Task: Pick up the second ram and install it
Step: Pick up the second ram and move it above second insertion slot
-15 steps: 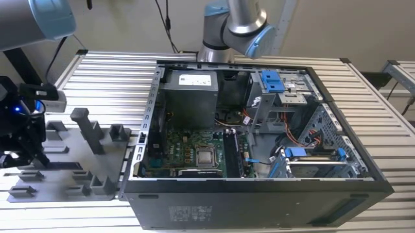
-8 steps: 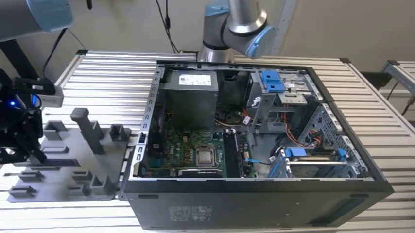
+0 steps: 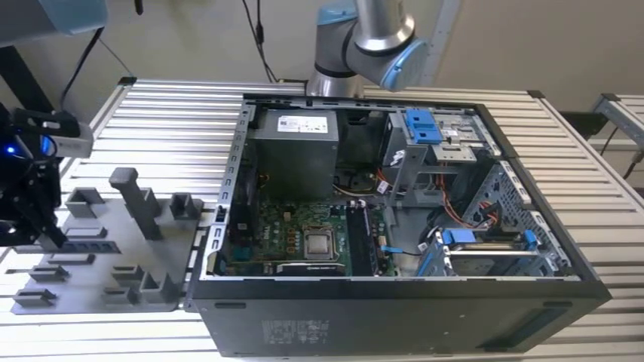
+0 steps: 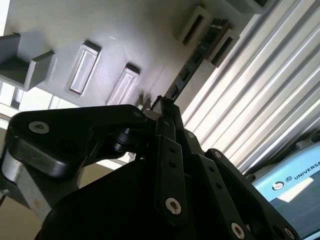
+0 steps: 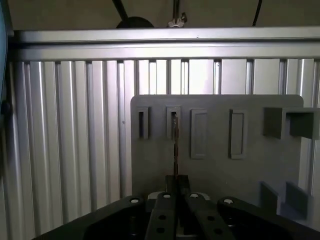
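**Fingers clamping on the second ram at the tray**

The gripper is hanging low over the grey tray at the exterior view's left, well apart from the open computer case. The case is lying on the slatted metal tabletop towards the exterior view's right. The arm is rising from its base behind the case, at the far edge of the tabletop.

In both wrist views the black fingers are sitting together on the middle of the second ram, pinching the thin board between their tips. The gripper is holding the stick clear above the tray's surface. From there the board is running out on both sides of the fingertips, with its long edge down, so that in the first wrist view the second ram is showing as little more than a narrow line. Its far end is in the air, lining up in that view with a small slotted block, the second in a row of four on the tray. In the second wrist view dark chips are showing along the board's face.

Inside the case the green motherboard is lying exposed, with the grey power supply box behind it and blue-tabbed drive bays to the exterior view's right.
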Robot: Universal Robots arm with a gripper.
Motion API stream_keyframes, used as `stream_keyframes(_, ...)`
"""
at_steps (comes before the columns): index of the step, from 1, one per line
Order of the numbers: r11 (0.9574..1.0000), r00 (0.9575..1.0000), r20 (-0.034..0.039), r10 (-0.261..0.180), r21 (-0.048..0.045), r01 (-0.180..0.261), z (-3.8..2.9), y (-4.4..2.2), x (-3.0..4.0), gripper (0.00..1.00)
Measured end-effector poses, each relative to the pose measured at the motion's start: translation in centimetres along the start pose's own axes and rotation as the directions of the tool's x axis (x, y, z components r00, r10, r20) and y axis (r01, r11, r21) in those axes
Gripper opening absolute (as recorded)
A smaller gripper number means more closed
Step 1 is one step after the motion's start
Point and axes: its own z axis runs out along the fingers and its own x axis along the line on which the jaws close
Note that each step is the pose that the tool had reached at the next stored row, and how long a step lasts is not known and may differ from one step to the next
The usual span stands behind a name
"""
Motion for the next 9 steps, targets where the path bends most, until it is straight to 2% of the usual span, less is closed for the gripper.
stream_keyframes(9, 1.0, 1.0, 0.0001, 0.0, 0.0001, 0.0, -1.21, -0.03, 0.04, 0.13)
